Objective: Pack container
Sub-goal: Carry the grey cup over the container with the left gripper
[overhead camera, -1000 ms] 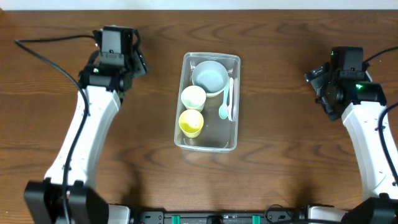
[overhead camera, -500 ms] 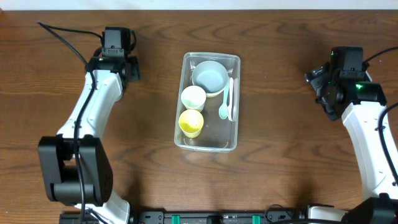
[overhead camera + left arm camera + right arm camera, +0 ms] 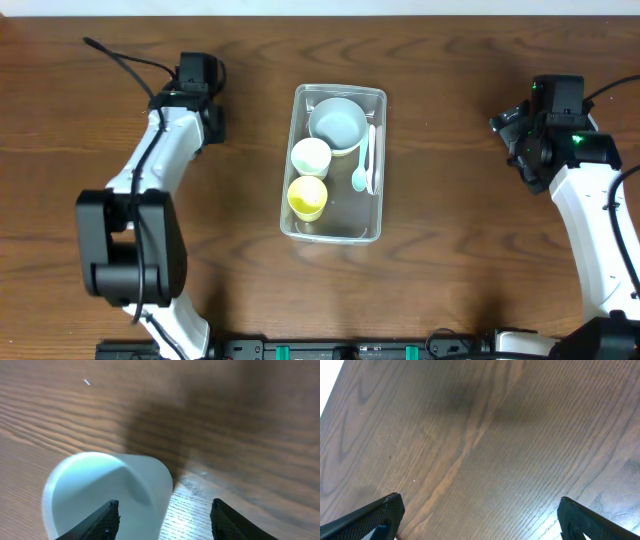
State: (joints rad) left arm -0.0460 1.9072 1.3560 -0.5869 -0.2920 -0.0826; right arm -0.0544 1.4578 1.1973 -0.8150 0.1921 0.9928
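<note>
The container [image 3: 381, 190] is a clear rectangular tub at the table's middle. It holds a pale blue bowl [image 3: 337, 122], a cream cup [image 3: 310, 156], a yellow cup [image 3: 307, 197] and a mint and a white spoon [image 3: 364, 165]. My left gripper [image 3: 210, 118] is left of the tub at the back. In the left wrist view it [image 3: 165, 506] is open, and a pale mint cup [image 3: 100, 492] stands upright there. One finger is over the cup's mouth and the other over bare table. This cup is hidden in the overhead view. My right gripper [image 3: 518, 138] [image 3: 477, 502] is open and empty over bare wood.
The brown wooden table [image 3: 450, 250] runs all round the tub. A black cable [image 3: 120, 58] trails at the back left near the left arm, and another [image 3: 610, 88] at the back right.
My left arm has folded in: its wrist has shifted a little right and down, and its lower links now show at lower left. The right arm and the tub have not moved.
</note>
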